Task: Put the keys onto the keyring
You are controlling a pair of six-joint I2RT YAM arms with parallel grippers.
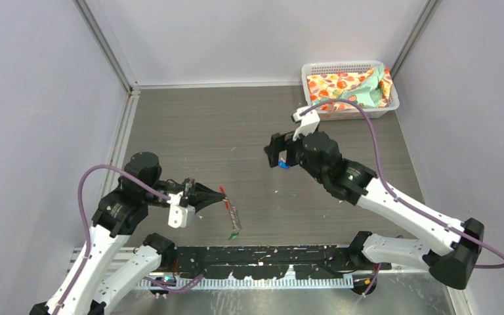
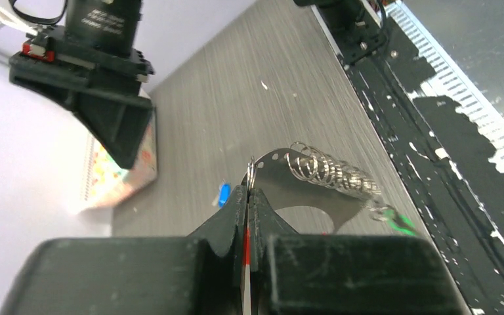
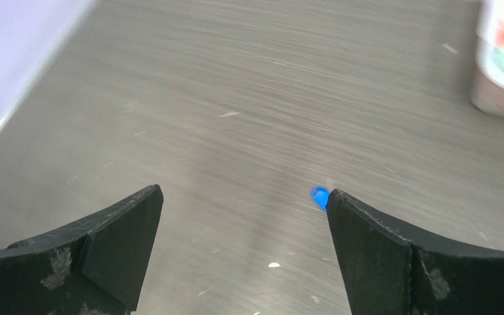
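Note:
My left gripper (image 1: 215, 195) (image 2: 247, 190) is shut on the keyring (image 1: 233, 213), pinching its flat tag (image 2: 289, 190), whose red edge shows between the jaws. The coil of small silvery rings (image 2: 331, 172) trails off toward the near table edge. The green-headed key (image 1: 234, 234) (image 2: 400, 225) lies at the coil's far end; whether it is threaded on I cannot tell. The blue-headed key (image 1: 283, 166) (image 2: 224, 194) (image 3: 319, 196) lies loose on the table, just at the tip of one finger of my right gripper (image 1: 279, 153) (image 3: 243, 197). That gripper hangs open above it, holding nothing.
A white basket (image 1: 315, 69) (image 3: 499, 98) holding patterned cloth stands at the back right corner. A black rail (image 1: 262, 252) (image 2: 433, 111) runs along the near table edge. Grey walls enclose the left, back and right sides.

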